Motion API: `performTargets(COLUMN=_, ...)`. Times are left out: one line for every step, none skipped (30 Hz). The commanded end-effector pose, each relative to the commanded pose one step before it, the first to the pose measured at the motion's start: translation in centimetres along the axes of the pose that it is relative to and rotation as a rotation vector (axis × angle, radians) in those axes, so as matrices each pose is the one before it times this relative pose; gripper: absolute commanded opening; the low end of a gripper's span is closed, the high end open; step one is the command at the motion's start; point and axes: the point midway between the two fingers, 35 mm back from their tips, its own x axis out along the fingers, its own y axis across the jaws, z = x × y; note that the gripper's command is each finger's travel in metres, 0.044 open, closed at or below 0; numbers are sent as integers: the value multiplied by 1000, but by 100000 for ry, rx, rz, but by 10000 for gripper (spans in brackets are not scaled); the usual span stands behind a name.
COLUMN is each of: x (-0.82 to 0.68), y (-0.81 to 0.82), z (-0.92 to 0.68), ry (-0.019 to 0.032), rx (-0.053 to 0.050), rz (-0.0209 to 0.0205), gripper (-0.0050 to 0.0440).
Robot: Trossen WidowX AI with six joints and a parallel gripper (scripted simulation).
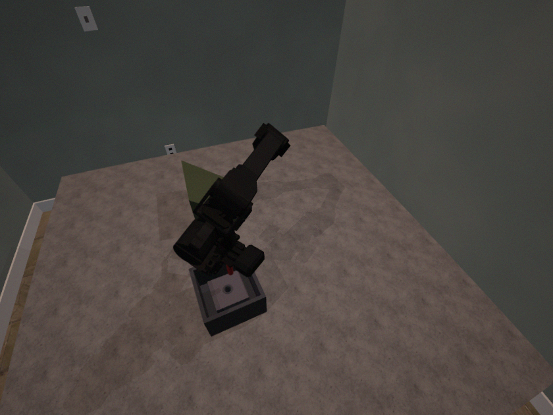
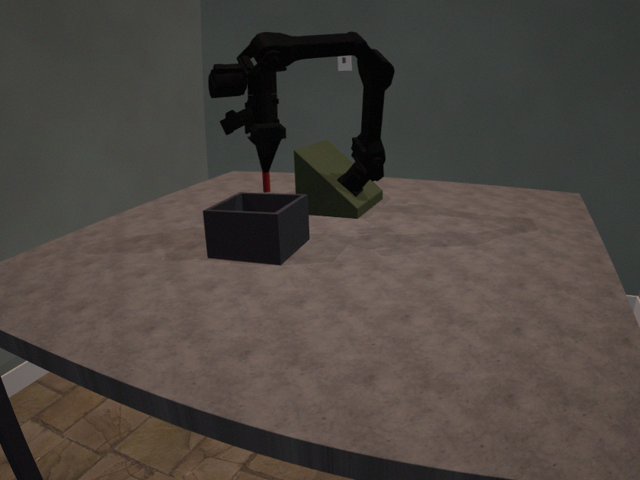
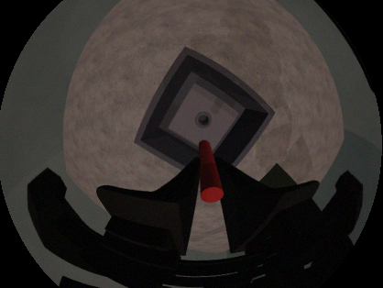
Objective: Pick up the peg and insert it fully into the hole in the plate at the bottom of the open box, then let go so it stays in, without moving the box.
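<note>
My gripper [image 2: 266,166] points straight down and is shut on the red peg [image 2: 267,181], which hangs upright from the fingertips. The peg also shows in the wrist view [image 3: 209,172] and in the top view [image 1: 229,269]. Its lower end is just above the back rim of the dark open box [image 2: 257,227]. The box has a pale plate [image 1: 228,292] on its bottom with a round hole [image 1: 228,288]. In the wrist view the hole [image 3: 202,118] lies just ahead of the peg's tip, inside the box [image 3: 203,116].
A green wedge-shaped block [image 2: 331,180] stands behind the box, by the arm's base. The box walls [image 2: 281,229] surround the plate on all sides. The table edge [image 2: 206,428] runs along the front.
</note>
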Motion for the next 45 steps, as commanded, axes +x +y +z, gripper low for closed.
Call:
performTargets(x=290, y=-176, z=1221, ry=503, rx=251, rz=-658, gripper=0)
performTargets(x=61, y=1, z=285, ry=60, rx=-12, rz=-10, gripper=0)
performTargets(x=61, y=-1, z=276, ry=58, rx=-11, rz=-10, gripper=0)
performTargets(x=48, y=-2, z=207, ry=44, rx=-9, rz=-7, gripper=0)
performTargets(x=29, y=-2, z=124, ry=26, rx=-5, rz=-4, gripper=0)
performTargets(x=10, y=-1, z=41, ry=9, rx=-2, rz=-1, gripper=0)
performTargets(x=46, y=4, z=-9, ry=-1, rx=0, rz=0, gripper=0)
performTargets(x=85, y=7, z=-11, ry=-1, rx=0, rz=-1, gripper=0)
performTargets(x=130, y=8, z=-13, ry=-1, rx=0, rz=-1, gripper=0)
performTargets(x=183, y=10, z=-16, ry=-2, rx=0, rz=-1, gripper=0)
performTargets(x=206, y=10, z=-15, ry=-1, rx=0, rz=-1, gripper=0)
performTargets(x=239, y=12, z=-12, ry=-1, rx=0, rz=0, gripper=0)
performTargets(x=283, y=16, z=-3, ry=0, rx=0, rz=0, gripper=0)
performTargets(x=0, y=0, z=0, ry=0, rx=0, rz=0, gripper=0)
performTargets(x=0, y=0, z=0, ry=0, rx=0, rz=0, gripper=0)
performTargets(x=325, y=17, z=16, ry=0, rx=0, rz=0, gripper=0)
performTargets(x=305, y=11, z=13, ry=1, rx=0, rz=0, gripper=0)
performTargets(x=344, y=6, z=16, ry=1, rx=0, rz=1, gripper=0)
performTargets(x=312, y=-2, z=13, ry=1, rx=0, rz=1, gripper=0)
performTargets(x=277, y=-7, z=6, ry=1, rx=0, rz=0, gripper=0)
performTargets(x=268, y=-8, z=-2, ry=1, rx=0, rz=0, gripper=0)
performTargets(x=278, y=-6, z=-10, ry=0, rx=0, rz=0, gripper=0)
performTargets(x=275, y=-6, z=-16, ry=0, rx=0, rz=0, gripper=0)
performTargets(x=235, y=-3, z=-11, ry=0, rx=0, rz=0, gripper=0)
performTargets(x=147, y=-1, z=3, ry=1, rx=0, rz=0, gripper=0)
performTargets(x=51, y=8, z=14, ry=0, rx=0, rz=0, gripper=0)
performTargets(x=1, y=10, z=13, ry=0, rx=0, rz=0, gripper=0)
performTargets(x=2, y=4, z=19, ry=0, rx=0, rz=0, gripper=0)
performTargets(x=-389, y=-19, z=118, ry=-433, rx=-324, rz=-452, gripper=0)
performTargets(x=166, y=9, z=-48, ry=187, rx=139, rz=193, gripper=0)
performTargets(x=0, y=0, z=0, ry=0, rx=0, rz=0, gripper=0)
performTargets(x=0, y=0, z=0, ry=0, rx=0, rz=0, gripper=0)
performTargets(x=166, y=8, z=-49, ry=188, rx=140, rz=192, gripper=0)
performTargets(x=55, y=2, z=-16, ry=63, rx=47, rz=64, gripper=0)
performTargets(x=23, y=0, z=2, ry=0, rx=0, rz=0, gripper=0)
performTargets(x=50, y=0, z=6, ry=0, rx=0, rz=0, gripper=0)
performTargets(x=70, y=0, z=7, ry=-1, rx=0, rz=0, gripper=0)
performTargets(x=81, y=0, z=8, ry=-1, rx=0, rz=0, gripper=0)
performTargets(x=103, y=1, z=11, ry=-1, rx=0, rz=0, gripper=0)
performTargets(x=111, y=1, z=11, ry=-1, rx=0, rz=0, gripper=0)
performTargets(x=132, y=2, z=12, ry=-1, rx=0, rz=0, gripper=0)
performTargets(x=133, y=2, z=10, ry=0, rx=0, rz=0, gripper=0)
performTargets(x=123, y=1, z=7, ry=0, rx=0, rz=0, gripper=0)
performTargets(x=142, y=0, z=5, ry=0, rx=0, rz=0, gripper=0)
performTargets(x=131, y=-1, z=2, ry=0, rx=0, rz=0, gripper=0)
